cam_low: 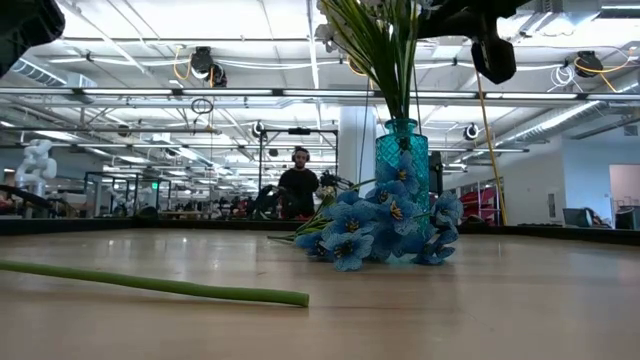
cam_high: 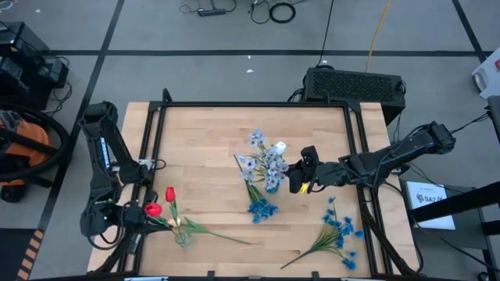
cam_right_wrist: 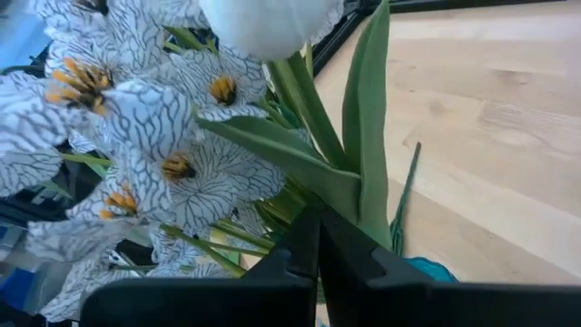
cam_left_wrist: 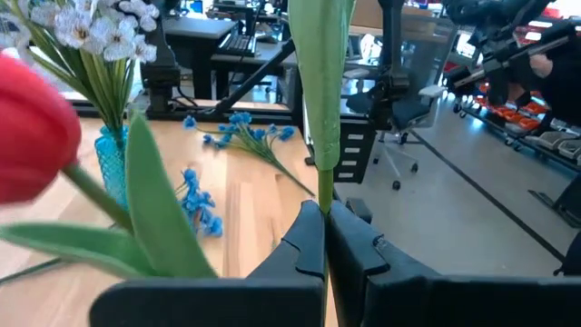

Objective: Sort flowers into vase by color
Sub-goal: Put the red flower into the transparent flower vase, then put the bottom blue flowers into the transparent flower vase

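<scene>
The pale wooden table (cam_high: 211, 156), framed by a dark metal rail, has most of its bare room in the far half and between the two vases; the near edge is crowded. A teal glass vase (cam_low: 402, 160) stands near the middle, holding pale grey-blue sprays (cam_high: 262, 160), with a bunch of bright blue sprays (cam_high: 262, 208) lying against its near side. A second bunch of bright blue sprays on long green stems (cam_high: 332, 234) lies by the near right corner, its stems running toward the near edge. The right gripper (cam_high: 299, 178) hangs just right of the teal vase, clenched on the stem of a cream-white tulip (cam_high: 279, 147) whose head sits among the grey-blue sprays, its stem running from the fingers (cam_right_wrist: 304, 250) toward the vase. At the near left corner the left gripper (cam_high: 134, 211) is clamped on the green stem of a red tulip (cam_high: 153, 209), just beside a small clear glass vase (cam_high: 183, 238) holding another red tulip (cam_high: 170, 194). A long green stem (cam_low: 160, 286) lies flat from that vase toward the middle of the near edge.
</scene>
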`<state>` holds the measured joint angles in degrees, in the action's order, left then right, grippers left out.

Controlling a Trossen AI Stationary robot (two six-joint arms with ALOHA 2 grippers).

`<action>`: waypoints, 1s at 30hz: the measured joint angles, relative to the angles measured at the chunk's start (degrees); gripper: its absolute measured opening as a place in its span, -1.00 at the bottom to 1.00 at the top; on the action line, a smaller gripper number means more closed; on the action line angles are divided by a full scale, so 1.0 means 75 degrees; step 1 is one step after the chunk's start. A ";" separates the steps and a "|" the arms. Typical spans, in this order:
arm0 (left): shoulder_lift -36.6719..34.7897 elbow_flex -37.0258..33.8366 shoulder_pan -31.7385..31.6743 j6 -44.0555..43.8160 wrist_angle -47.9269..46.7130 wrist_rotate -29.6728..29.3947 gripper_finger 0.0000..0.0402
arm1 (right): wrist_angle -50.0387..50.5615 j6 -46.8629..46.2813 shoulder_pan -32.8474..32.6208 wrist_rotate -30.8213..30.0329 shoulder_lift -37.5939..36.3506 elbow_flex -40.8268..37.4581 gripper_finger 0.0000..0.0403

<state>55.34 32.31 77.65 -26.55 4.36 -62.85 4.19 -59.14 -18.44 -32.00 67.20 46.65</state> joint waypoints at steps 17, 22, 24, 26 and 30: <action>0.0011 -0.0125 -0.0251 -0.0221 -0.0314 0.0376 -0.65 | 0.0267 -0.0214 -0.0003 0.0528 -0.0044 0.0000 -1.00; 0.0009 -0.0125 -0.0251 -0.0220 -0.0319 0.0574 -0.50 | 0.0737 -0.0690 -0.0004 0.1375 -0.0154 0.0000 -1.00; 0.0011 -0.0125 -0.0251 -0.0221 -0.0321 0.0658 -0.41 | 0.1132 -0.1060 -0.0006 0.1813 -0.0231 0.0000 -1.00; 0.0008 -0.0125 -0.0251 -0.0221 -0.0314 0.0712 -0.32 | 0.1690 -0.1497 -0.0009 0.2180 -0.0303 0.0000 -1.00; 0.0008 -0.0125 -0.0251 -0.0216 -0.0311 0.0746 -0.15 | 0.2602 -0.2338 -0.0006 0.2587 -0.0382 0.0000 -1.00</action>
<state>55.40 31.38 75.77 -28.17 2.02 -57.25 23.71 -76.68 -18.48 -12.59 64.34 46.65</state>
